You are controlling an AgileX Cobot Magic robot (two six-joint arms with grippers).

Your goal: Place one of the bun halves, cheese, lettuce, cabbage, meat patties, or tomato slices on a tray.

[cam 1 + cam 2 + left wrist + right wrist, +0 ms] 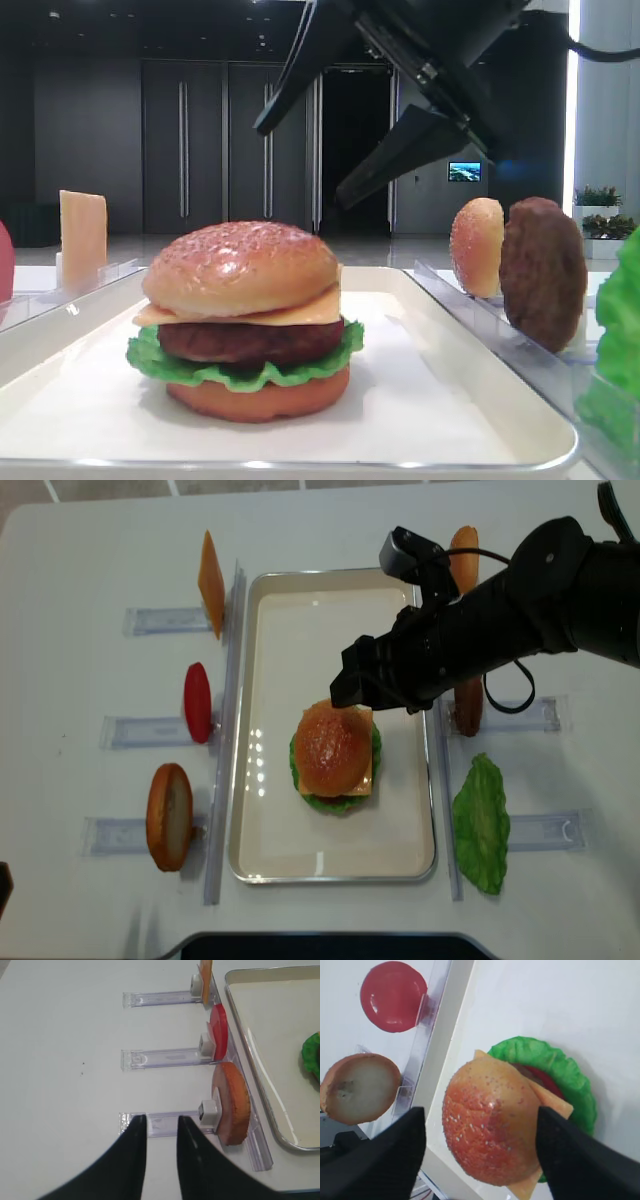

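1. The bun top (241, 266) is sitting dome-up, level, crowning a stack of cheese (300, 312), patty (250, 342), lettuce (240, 372) and bun base (258, 397).
2. The stack is standing mid-tray (268, 620).
3. The right fingers (560, 1155) are hanging above the bun, spread wide, gripping nothing.
4. The left fingers (160, 1160) are standing slightly parted, empty, over the white tabletop (60, 1060) left of the tray.
5. Clear racks (165, 1057) are flanking the tray; dark doors (225, 145) are showing behind.
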